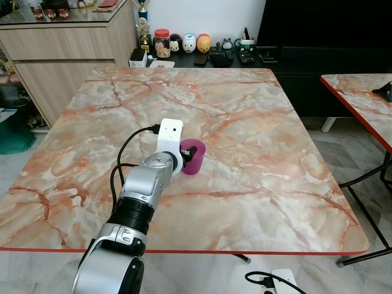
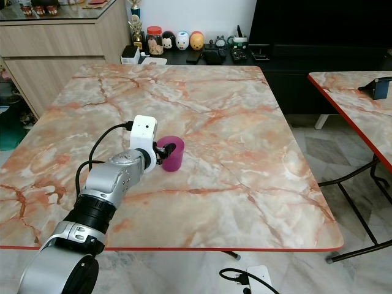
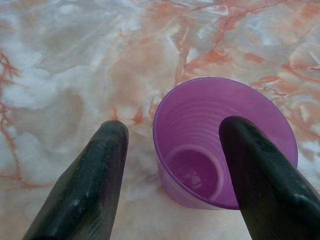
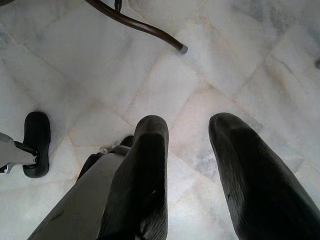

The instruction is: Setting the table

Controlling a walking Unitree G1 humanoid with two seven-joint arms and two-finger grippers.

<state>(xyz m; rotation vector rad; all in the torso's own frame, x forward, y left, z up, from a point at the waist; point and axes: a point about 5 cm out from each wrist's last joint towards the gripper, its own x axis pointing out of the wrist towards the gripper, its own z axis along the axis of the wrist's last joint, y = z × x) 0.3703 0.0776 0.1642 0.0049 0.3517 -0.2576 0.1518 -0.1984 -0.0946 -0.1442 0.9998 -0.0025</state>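
1. A small purple translucent plastic cup (image 1: 193, 156) is seen standing upright on the marble-patterned surface with a red rim (image 1: 257, 122), roughly midway between its left and right edges and somewhat nearer the near edge than the far one.
2. In the left wrist view the cup's interior (image 3: 200, 165) is visible down to its base, and nothing can be made out inside it.
3. The left end effector (image 3: 172, 165) is held at the cup: one black finger (image 3: 260, 170) is placed inside the mouth of the cup and the other finger (image 3: 90, 185) outside its wall, so the wall on the robot's side is straddled.
4. The fingers are spread moderately; whether the wall is actually pinched cannot be told.
5. The silver left arm (image 1: 138, 202) is extended over the near edge of the surface.
6. Bare marble is seen on all sides of the cup, with wide room toward the far edge and the right edge.
7. The right end effector (image 4: 187, 165) is pointed down at a pale tiled floor (image 4: 225, 60), its two black fingers parted with nothing between them.
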